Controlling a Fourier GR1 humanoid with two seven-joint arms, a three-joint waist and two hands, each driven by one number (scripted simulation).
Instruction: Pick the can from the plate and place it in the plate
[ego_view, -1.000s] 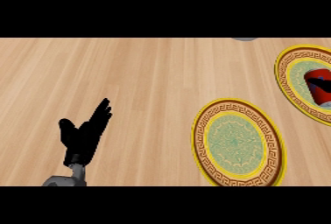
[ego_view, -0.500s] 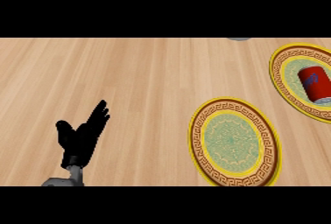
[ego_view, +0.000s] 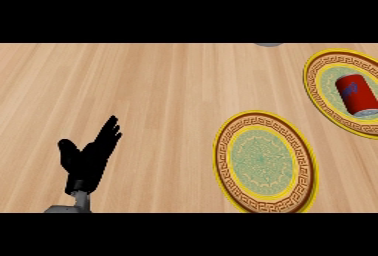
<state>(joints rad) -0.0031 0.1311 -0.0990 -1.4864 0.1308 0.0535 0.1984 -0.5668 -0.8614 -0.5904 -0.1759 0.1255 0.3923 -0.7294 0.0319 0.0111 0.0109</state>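
Surface: wooden counter (ego_view: 148, 90), pale planks running across the whole view.

Can: red can (ego_view: 357, 95) with a blue mark on its side and a silver end, lying on its side, the silver end toward the lower right. It rests inside the far plate, on the plate's patterned middle.

Far plate: round plate (ego_view: 319, 75) with a yellow rim, a brown key-pattern band and a green centre, at the upper right, partly cut off by the right edge of the view.

Near plate: second plate (ego_view: 264, 161) of the same pattern, lower and further left than the first, lying flat on the counter with nothing on it. The two plates lie near each other but apart.

Left hand: black hand (ego_view: 87, 162) at the lower left, on a grey forearm rising from the lower edge. Fingers straight and together, pointing up and to the right, thumb out to the side; it grasps nothing and is well apart from both plates and the can.

Right hand: does not show.

Other: a small grey object (ego_view: 269, 44) at the top edge, mostly cut off; what it is cannot be told.
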